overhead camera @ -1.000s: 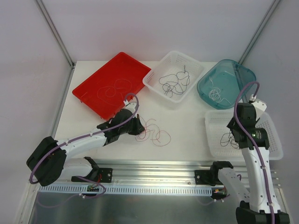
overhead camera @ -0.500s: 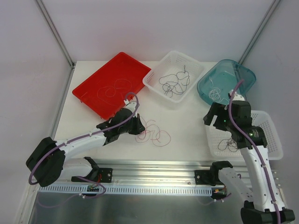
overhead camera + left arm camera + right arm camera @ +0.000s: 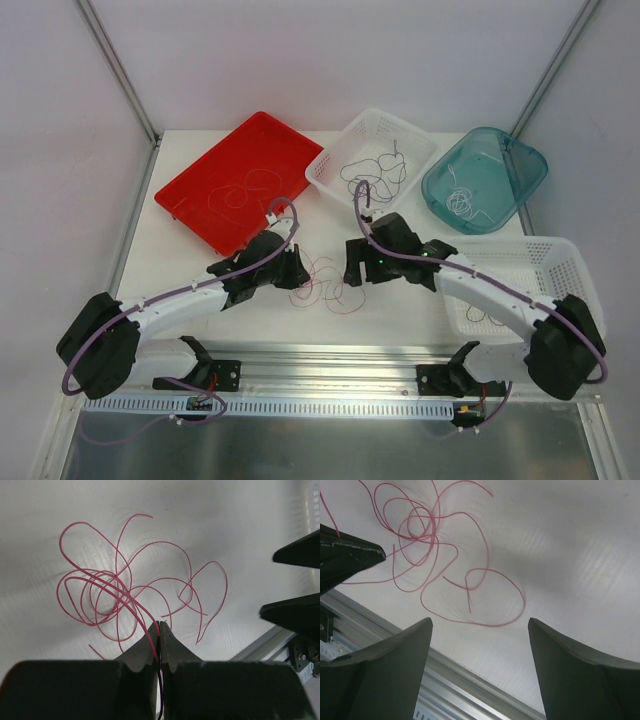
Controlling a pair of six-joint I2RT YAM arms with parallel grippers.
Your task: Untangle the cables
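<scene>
From my station, most of the sorting looked done. Thin reddish loops (image 3: 245, 190) lay in the red tray (image 3: 195, 205) at the far left corner of the table (image 3: 180, 260). Dark loops (image 3: 372, 178) sat in the white basket (image 3: 330, 178) at the middle of the far edge, and whitish loops (image 3: 460, 200) in the teal tub (image 3: 530, 170) at the far right corner. A small dark bundle (image 3: 490, 318) rested in the second white basket (image 3: 575, 265) along the right edge. What was left, as far as I could judge, was the tangle of red cables (image 3: 322, 282), lying on the bare table near the middle of its near edge, with its loops crossing over one another and not yet parted. The left gripper (image 3: 296, 270) sat at the tangle's left side with its jaws closed on two strands, which the left wrist view showed running up between the fingertips (image 3: 153, 636). The right gripper (image 3: 352, 268) hung just over the tangle's right side with its jaws spread wide and nothing between them; in the right wrist view the outermost loop lay on the table between its fingers (image 3: 395, 650). I reckoned the job was in its last stretch: this knot wanted pulling apart and its strands carrying to their containers, though I couldn't tell how many separate cables it held.
</scene>
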